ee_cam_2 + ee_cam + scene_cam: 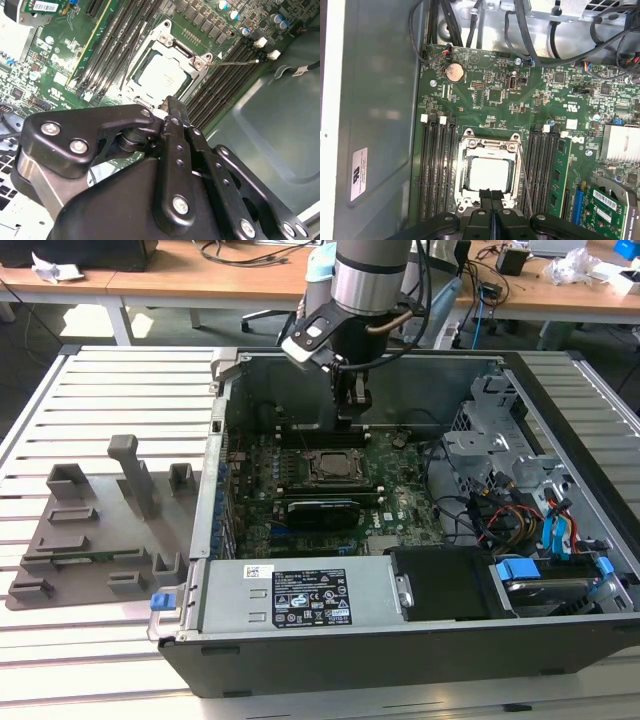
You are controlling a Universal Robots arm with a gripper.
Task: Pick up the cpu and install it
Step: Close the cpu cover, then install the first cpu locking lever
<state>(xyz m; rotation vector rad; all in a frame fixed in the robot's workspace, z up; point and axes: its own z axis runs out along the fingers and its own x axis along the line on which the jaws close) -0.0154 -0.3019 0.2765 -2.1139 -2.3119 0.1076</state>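
I see the gripper [491, 194] with its fingers pressed together, holding nothing, over the edge of the socket [490, 145]. The cpu [490, 172] lies flat inside the socket, seemingly seated, at the centre of the exterior view, within the open case [400, 645].

Bright, even light is falling from above, maybe from ceiling lamps, and making the pale slatted table [100, 390] shine in the exterior view. The inside of the computer case [285, 385] is sitting in soft shadow. In the first wrist view the cpu [490, 172] is glaring white, while the black gripper [491, 194] is looking very dark.
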